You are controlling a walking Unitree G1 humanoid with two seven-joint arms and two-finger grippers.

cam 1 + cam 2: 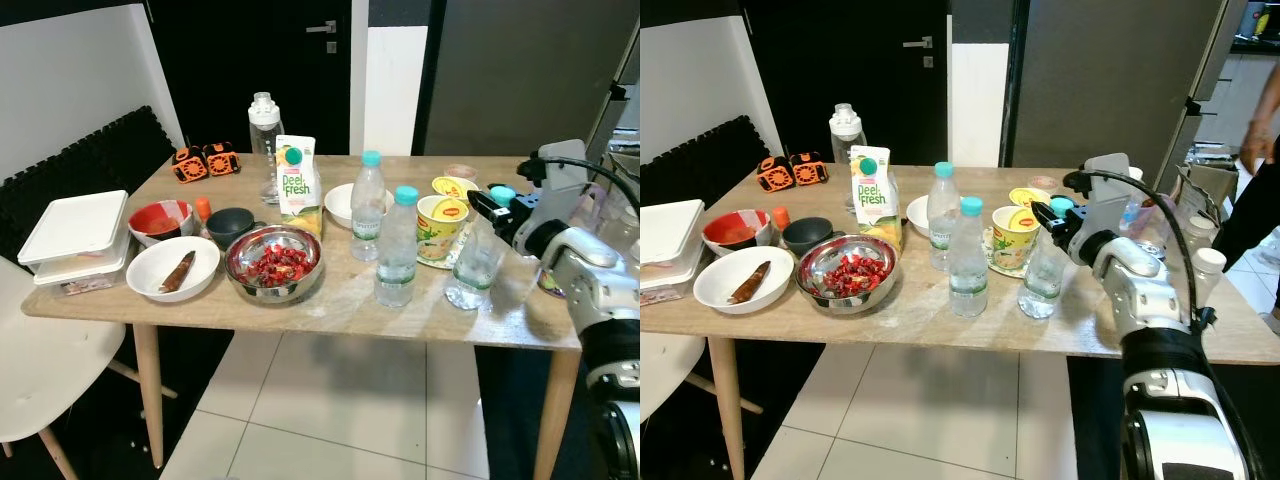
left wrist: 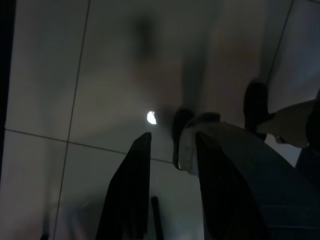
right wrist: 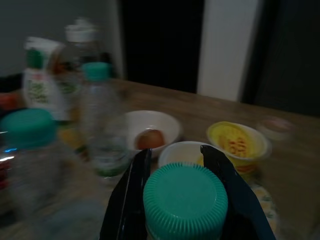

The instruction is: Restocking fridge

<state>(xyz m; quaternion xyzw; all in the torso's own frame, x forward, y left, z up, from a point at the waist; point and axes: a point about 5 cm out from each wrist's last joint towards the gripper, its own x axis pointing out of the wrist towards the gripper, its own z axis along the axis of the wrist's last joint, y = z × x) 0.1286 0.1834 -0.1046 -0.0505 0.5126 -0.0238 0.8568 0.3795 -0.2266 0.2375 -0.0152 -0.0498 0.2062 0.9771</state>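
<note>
We see our right gripper (image 3: 183,165) with its two black fingers (image 3: 131,195) standing on either side of a teal bottle cap (image 3: 185,201); the fingers are very close to the cap, though we cannot say if they press it; beyond the cap stands a yellow cup (image 3: 180,152), and further a yellow lidded cup (image 3: 236,142); a white bowl (image 3: 150,129) with a brownish round thing (image 3: 150,139) inside sits on the wooden table (image 3: 295,165); two more water bottles with teal caps are here, one blurred and near (image 3: 32,165), one behind it (image 3: 100,120); a juice carton (image 3: 44,82) and a clear shaker bottle (image 3: 82,42) stand further back; the picture is dark and a little blurred.
</note>
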